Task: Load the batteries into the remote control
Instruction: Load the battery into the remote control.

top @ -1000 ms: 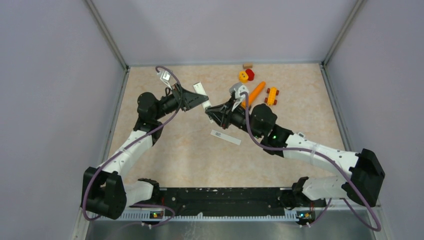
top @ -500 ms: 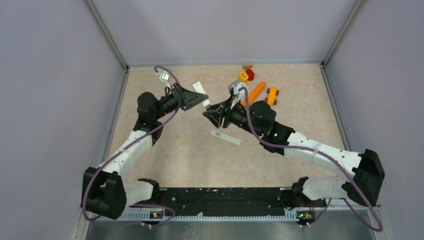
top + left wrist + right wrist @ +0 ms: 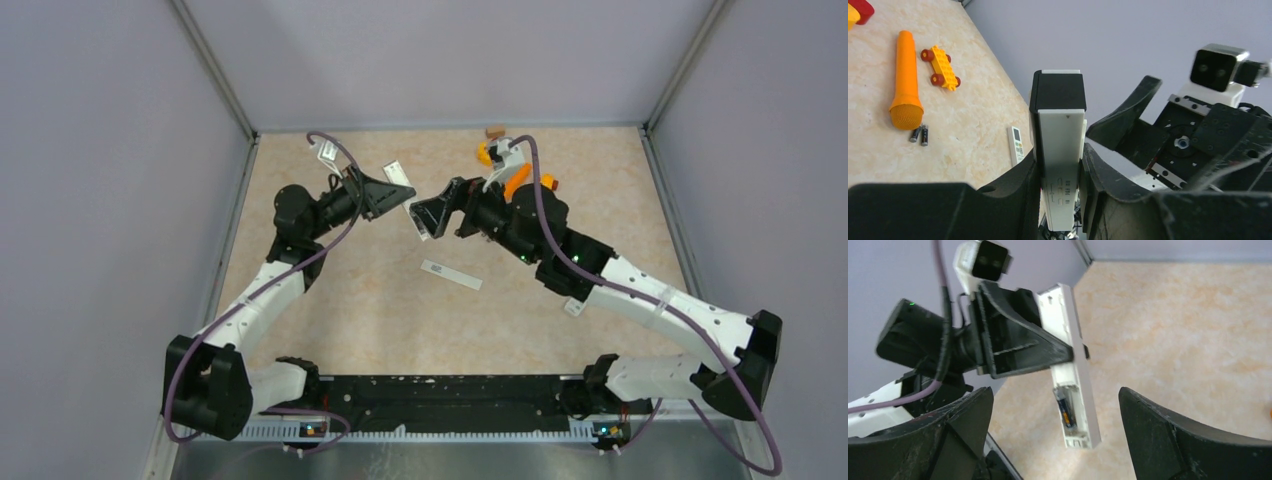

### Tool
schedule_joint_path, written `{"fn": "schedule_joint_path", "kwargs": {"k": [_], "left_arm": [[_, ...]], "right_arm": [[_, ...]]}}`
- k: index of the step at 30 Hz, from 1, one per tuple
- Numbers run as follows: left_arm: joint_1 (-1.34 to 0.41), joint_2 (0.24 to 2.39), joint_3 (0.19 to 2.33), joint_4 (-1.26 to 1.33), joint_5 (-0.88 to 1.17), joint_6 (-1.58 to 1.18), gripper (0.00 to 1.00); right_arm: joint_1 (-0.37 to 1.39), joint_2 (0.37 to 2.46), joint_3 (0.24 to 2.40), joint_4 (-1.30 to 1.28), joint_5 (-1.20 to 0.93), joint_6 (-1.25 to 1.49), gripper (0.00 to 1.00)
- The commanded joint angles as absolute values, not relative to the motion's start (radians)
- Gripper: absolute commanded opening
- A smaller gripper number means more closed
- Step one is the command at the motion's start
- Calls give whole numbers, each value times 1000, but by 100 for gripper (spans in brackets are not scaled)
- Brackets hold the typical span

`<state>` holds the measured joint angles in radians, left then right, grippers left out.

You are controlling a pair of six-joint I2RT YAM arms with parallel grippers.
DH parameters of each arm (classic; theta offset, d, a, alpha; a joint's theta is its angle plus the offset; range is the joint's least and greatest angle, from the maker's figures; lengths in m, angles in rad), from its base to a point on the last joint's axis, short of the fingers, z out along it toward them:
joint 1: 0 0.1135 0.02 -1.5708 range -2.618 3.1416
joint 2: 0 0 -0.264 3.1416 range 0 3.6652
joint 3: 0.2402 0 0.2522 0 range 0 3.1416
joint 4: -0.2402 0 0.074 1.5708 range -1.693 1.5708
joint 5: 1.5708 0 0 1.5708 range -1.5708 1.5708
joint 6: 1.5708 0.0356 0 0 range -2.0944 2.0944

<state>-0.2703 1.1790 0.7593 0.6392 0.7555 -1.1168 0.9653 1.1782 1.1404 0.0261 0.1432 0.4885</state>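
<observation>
Off the worktop (image 3: 360,300), the left end effector (image 3: 392,197) pinches the remote control (image 3: 1058,125) by its long sides, bay open with one battery (image 3: 1066,412) seated. The right end effector (image 3: 432,214) hangs just beside it, fingers spread wide and empty. The next cell probably comes from the two loose batteries (image 3: 919,135) lying close by the fat end of the orange toy microphone (image 3: 905,80) (take one across its barrel, from the side away from the microphone). The arms nearly meet here, so back straight off before swinging, and mind the smaller white remote (image 3: 1016,145) on the open worktop nearer the bases.
</observation>
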Motion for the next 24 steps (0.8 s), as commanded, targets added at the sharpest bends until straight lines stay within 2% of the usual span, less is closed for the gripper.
{"fn": "schedule_joint_path", "kwargs": {"k": [1,3,6,18,24], "left_arm": [[-272,1127,771,726,699,-1080,0],[-272,1118,768,730,684,-1075,0],[-272,1106,760,738,661,-1077,0],[-272,1110,738,797,653,-1118,0],[-272,1118,738,801,660,-1125,0]], "right_arm": [[939,1218,1209,-174,247,767,98],[929,1239,1216,-178,191,859,98],[928,1229,1154,-53,102,960,98],[880,1210,915,356,23,1275,99],[861,1236,894,471,-21,1315,99]]}}
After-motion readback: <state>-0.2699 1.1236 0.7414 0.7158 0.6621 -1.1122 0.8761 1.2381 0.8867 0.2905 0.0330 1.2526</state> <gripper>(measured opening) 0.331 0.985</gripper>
